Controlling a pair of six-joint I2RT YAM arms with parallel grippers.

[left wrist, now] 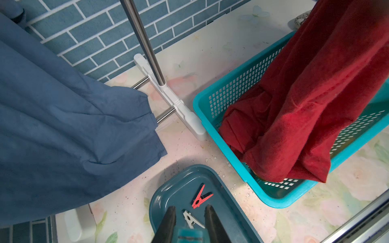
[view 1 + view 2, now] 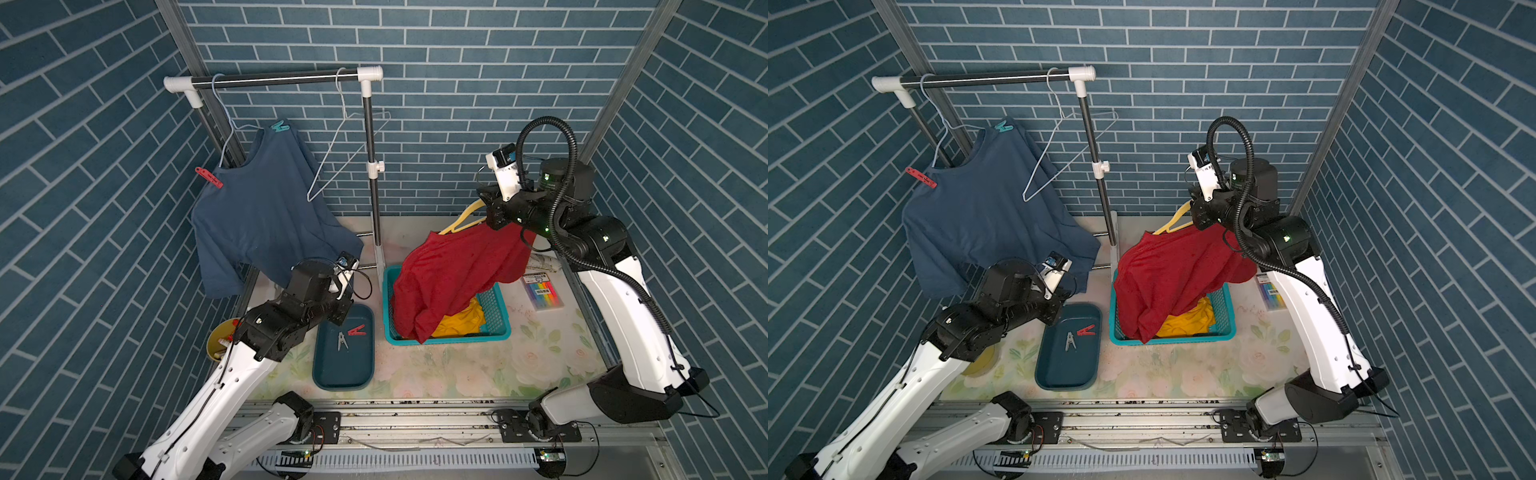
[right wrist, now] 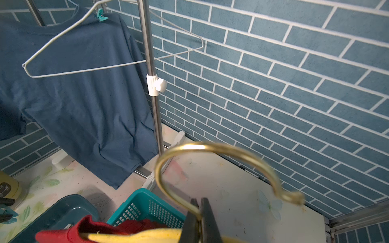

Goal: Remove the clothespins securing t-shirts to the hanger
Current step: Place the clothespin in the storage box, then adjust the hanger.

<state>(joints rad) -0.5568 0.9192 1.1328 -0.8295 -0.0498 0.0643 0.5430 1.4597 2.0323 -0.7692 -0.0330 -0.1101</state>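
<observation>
A slate blue t-shirt hangs on a wire hanger from the rack, pinned by a red clothespin and a teal clothespin. My left gripper hovers over the dark teal tray, its fingers a little apart with a blurred teal clothespin wedged between them. A red clothespin and a grey one lie in the tray. My right gripper is shut on the brass hook of a yellow hanger. A dark red t-shirt trails from it into the basket.
The turquoise basket also holds an orange-yellow t-shirt. An empty wire hanger hangs by the rack's right pole. A yellow cup sits under my left arm. A colourful pack lies right of the basket.
</observation>
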